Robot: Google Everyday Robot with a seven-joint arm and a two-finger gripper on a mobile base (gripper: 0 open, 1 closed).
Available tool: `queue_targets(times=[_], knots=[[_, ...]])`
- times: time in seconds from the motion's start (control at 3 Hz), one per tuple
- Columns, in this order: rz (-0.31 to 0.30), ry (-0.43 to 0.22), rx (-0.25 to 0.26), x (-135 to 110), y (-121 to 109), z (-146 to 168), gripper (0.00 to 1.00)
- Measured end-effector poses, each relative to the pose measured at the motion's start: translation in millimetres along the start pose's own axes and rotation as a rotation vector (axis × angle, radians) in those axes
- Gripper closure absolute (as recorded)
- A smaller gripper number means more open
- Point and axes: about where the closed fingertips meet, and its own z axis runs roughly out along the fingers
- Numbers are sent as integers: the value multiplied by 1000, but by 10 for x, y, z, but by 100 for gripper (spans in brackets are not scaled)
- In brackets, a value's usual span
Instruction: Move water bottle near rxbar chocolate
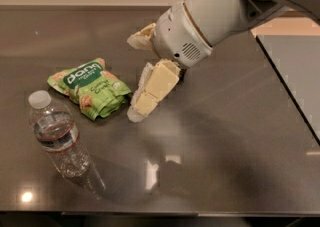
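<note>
The water bottle point(59, 140) stands upright at the front left of the dark table point(240, 136); it is clear and ribbed, with a white cap and a pale label with red and blue bands. My gripper point(131, 78) hangs over the middle of the table, right of the bottle and well apart from it. Its cream fingers point(152, 88) are spread open and hold nothing. The rxbar chocolate is hidden behind the gripper and wrist.
A crinkled green and white snack bag point(89, 87) lies between the bottle and the gripper, its right edge close to the lower finger. The table's right edge runs diagonally past a grey surface point(295, 66).
</note>
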Motion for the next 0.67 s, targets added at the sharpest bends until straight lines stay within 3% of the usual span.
queue_targets(times=[0.67], knots=[[-81, -93, -136, -350, 260, 500, 0]])
